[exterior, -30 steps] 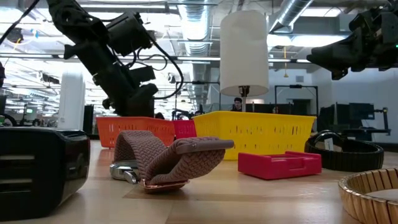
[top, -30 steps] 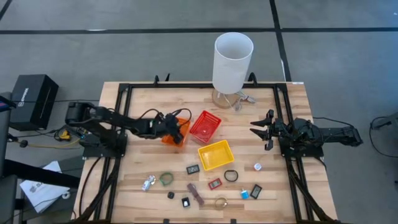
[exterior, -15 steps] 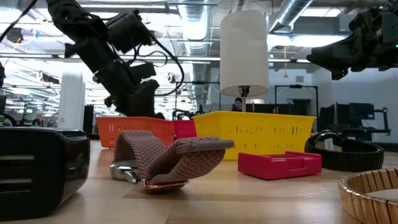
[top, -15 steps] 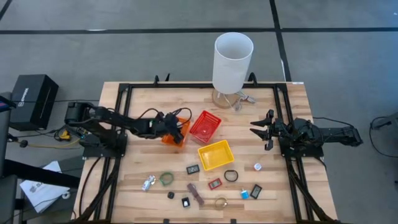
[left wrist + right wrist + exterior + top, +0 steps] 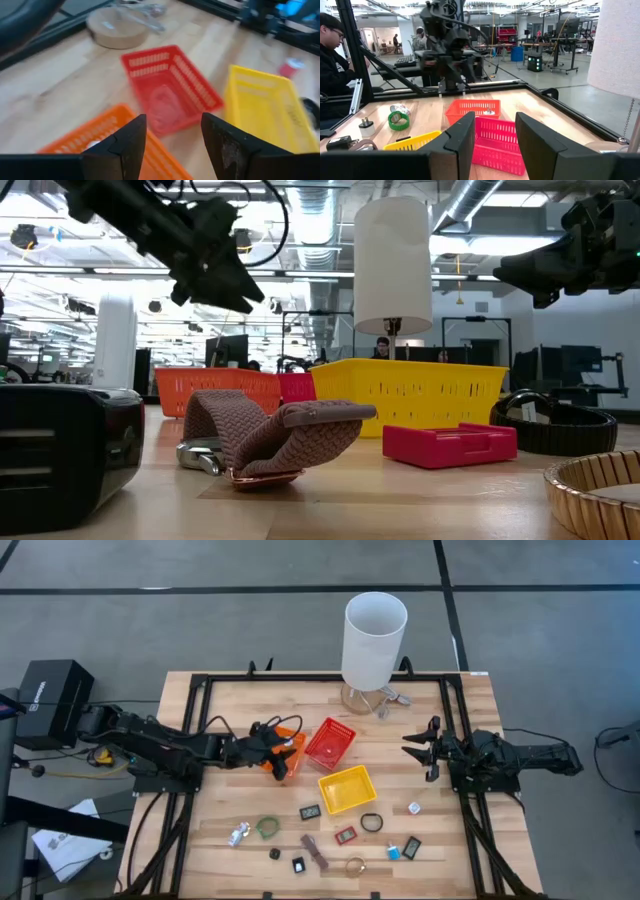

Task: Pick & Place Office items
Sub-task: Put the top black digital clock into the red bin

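Left tool [image 5: 283,743]: over the orange basket [image 5: 291,745], fingers apart, nothing between them.
Right tool [image 5: 418,747]: waiting at the table's [image 5: 230,705] right side, fingers apart, empty.
Done: something pale lies in the orange basket; cannot tell what.
Left: most office items [image 5: 330,835] lie loose along the near edge, below the yellow basket [image 5: 346,788]; red basket [image 5: 331,742] contents unclear.
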`<state>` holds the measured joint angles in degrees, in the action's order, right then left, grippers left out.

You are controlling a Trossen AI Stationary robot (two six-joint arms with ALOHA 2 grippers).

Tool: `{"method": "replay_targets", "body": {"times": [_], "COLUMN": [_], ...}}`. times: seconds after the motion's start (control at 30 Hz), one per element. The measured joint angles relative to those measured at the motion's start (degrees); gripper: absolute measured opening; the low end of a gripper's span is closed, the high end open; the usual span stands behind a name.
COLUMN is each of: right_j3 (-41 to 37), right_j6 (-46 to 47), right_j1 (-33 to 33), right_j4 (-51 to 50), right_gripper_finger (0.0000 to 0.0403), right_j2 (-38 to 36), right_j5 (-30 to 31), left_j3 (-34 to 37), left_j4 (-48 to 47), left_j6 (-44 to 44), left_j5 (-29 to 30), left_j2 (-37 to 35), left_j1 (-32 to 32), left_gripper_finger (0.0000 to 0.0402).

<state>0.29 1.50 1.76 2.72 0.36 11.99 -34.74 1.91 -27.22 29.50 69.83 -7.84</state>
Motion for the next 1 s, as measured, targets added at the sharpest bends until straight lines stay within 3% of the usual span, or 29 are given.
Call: {"method": "replay_targets", "body": {"times": [0.3,0.5,0.63,0.77,1.0], "right_j3": [0.0,0.0,0.0,0.0,0.0], "right_j6": [0.0,0.0,0.0,-0.1,-0.6], "right_j1": [0.0,0.0,0.0,0.0,0.0], "right_j4": [0.0,0.0,0.0,0.0,0.0], "right_gripper_finger": [0.0134,0.0134,0.0134,0.0134,0.0134], "right_j2": [0.0,0.0,0.0,0.0,0.0], "right_j5": [0.0,0.0,0.0,0.0,0.0], "left_j3": [0.0,0.0,0.0,-0.5,-9.5], "left_j4": [1.8,8.4,13.2,19.0,19.5], "left_j6": [0.0,0.0,0.0,1.5,7.7], "left_j5": [0.0,0.0,0.0,-3.6,-7.4], "left_j2": [0.5,2.1,7.5,14.2,24.8], "left_j1": [-8.3,-12.2,-14.3,-15.4,-15.8], "left_gripper_finger": [0.0166,0.0164,0.0173,0.0189,0.0215]}}
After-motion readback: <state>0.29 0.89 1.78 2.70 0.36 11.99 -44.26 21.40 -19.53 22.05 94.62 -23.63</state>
